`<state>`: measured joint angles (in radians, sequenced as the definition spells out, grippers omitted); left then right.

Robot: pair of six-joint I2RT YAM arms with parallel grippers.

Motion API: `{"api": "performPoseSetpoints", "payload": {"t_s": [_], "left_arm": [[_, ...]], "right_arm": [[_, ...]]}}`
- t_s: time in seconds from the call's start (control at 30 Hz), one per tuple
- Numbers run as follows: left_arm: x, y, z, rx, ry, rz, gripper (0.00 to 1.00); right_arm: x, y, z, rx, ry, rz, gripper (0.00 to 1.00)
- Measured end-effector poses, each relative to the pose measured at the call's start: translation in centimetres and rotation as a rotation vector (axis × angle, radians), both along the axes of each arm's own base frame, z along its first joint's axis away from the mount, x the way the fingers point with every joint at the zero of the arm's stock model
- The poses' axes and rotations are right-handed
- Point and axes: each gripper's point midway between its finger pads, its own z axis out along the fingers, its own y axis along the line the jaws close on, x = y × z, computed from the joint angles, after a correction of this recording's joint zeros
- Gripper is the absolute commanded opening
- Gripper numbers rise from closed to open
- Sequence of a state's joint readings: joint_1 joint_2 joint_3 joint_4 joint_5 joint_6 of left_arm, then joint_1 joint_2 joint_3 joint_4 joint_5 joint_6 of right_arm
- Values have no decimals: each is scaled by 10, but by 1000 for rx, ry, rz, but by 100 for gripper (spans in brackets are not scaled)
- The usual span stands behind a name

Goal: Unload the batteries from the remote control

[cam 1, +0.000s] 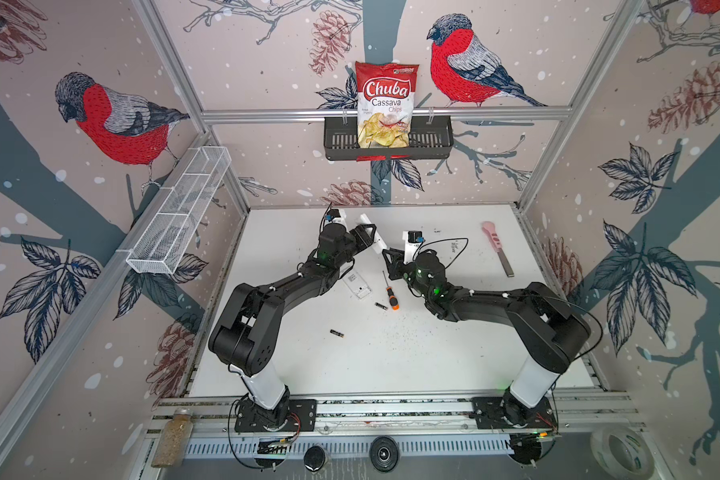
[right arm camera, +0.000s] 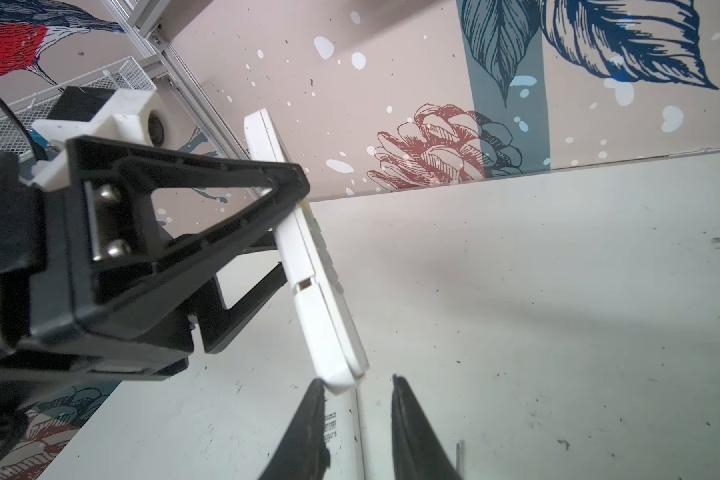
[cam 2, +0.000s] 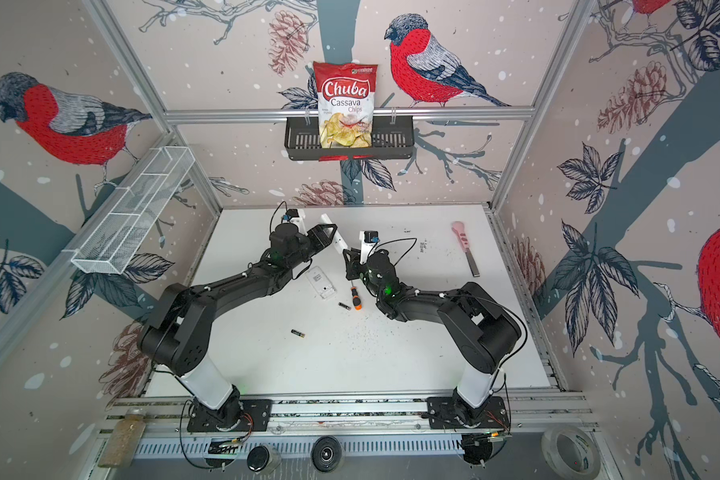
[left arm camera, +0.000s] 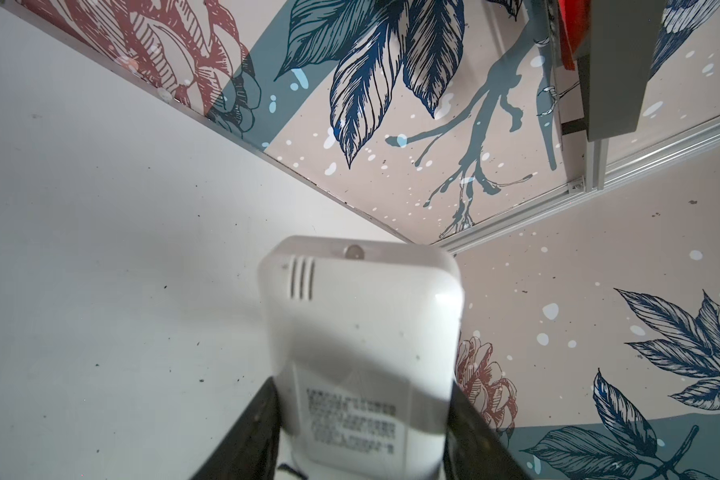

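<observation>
Left gripper (left arm camera: 360, 395) is clamped on the remote (left arm camera: 362, 316): smooth white plastic slab with rounded corners, slotted vent, printed label. It is held tilted in the air over the worktop's (cam 1: 454, 357) back middle. A flat white plastic piece (cam 1: 358, 286) lies below it on the matte, speckled white worktop. Two batteries lie flat and well apart, slim black cylinders with gold ends: one (cam 1: 336, 332) left of centre toward the front edge, one (cam 1: 381, 306) near centre, just beside the screwdriver (cam 1: 390, 295) with its orange-black handle and thin metal shaft. Right gripper (right arm camera: 356, 378): black tapered fingers a narrow gap apart, pinching nothing, tips right at the remote's lower end; contact unclear. A pink-handled flat metal blade tool (cam 1: 497, 247) lies toward the back right corner.
</observation>
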<state>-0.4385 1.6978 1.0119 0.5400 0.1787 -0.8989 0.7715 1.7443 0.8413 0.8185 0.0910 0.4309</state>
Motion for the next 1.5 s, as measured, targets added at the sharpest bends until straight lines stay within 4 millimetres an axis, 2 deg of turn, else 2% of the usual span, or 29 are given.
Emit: {"api": "performPoseSetpoints", "payload": {"t_s": [0.4,1.1,1.5], "left_arm": [[0,0,0,-11,7,3,37],[4,3,-3,-10,5,34,37],[5,2,-7,-9,10,32,37]], "right_arm": [[0,9,0,32,7,37,23],[0,13,0,48,20,50,18],[-4,15,0,49,22,72,18]]}}
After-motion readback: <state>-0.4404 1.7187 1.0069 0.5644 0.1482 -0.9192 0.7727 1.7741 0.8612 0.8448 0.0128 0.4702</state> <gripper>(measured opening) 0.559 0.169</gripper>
